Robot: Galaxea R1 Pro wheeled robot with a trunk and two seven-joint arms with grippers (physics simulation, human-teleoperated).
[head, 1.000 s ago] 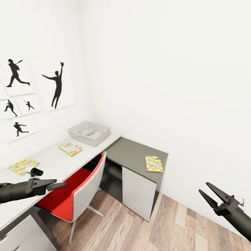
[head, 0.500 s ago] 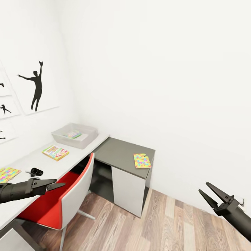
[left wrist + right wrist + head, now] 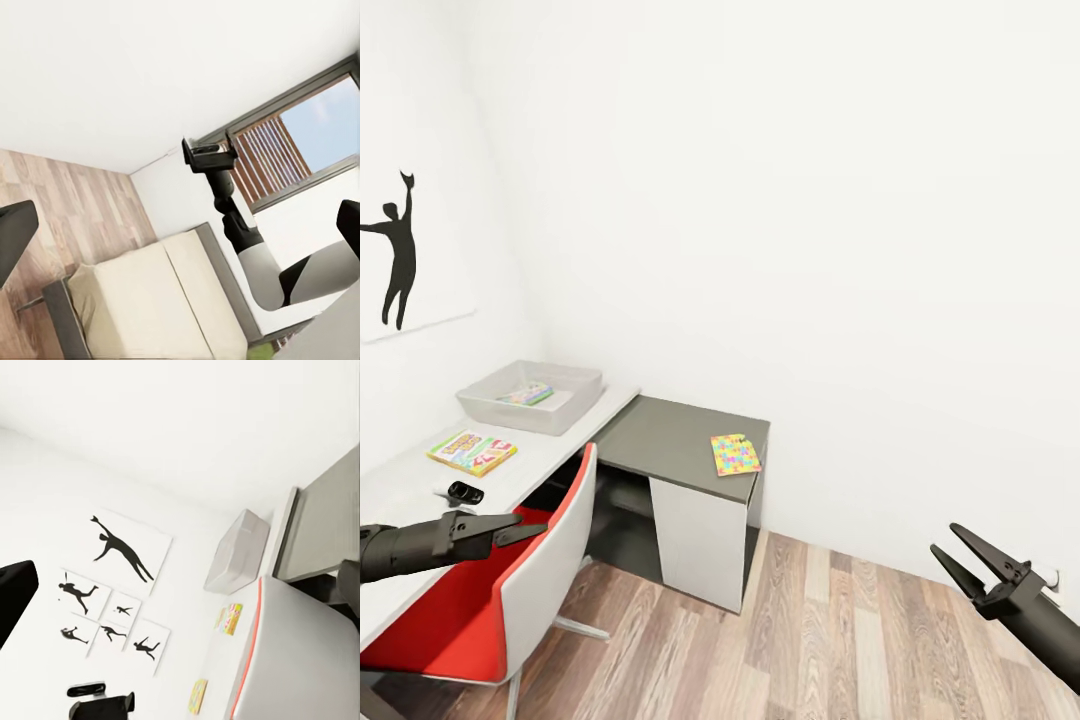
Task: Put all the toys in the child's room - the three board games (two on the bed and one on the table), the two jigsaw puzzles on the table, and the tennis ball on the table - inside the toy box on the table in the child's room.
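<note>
The left tool point(image 3: 532, 527) hangs over the near end of the long pale surface point(image 3: 420, 480), and its two fingers are spread wide apart with nothing between them, so it is open and empty. The right tool point(image 3: 952, 554) floats low over the wood floor point(image 3: 830, 640), far from the surface, with its fingers spread apart and nothing in them. At the far end of the pale surface, by the wall, sits the grey toy box point(image 3: 532, 395), and a small bright flat box point(image 3: 526, 394) lies inside it. Just in front of the toy box lies a board game point(image 3: 472, 452) with yellow, red and green print, flat on the surface. A jigsaw puzzle point(image 3: 736, 454) lies flat on the dark grey corner surface point(image 3: 660, 440), near its front edge. A red and white chair point(image 3: 510, 600) stands pushed up to the pale surface. A picture with a black figure point(image 3: 398, 262) hangs on the wall. From the left wrist, I can see the beige bed point(image 3: 150, 300) by a tall window point(image 3: 292, 142).
</note>
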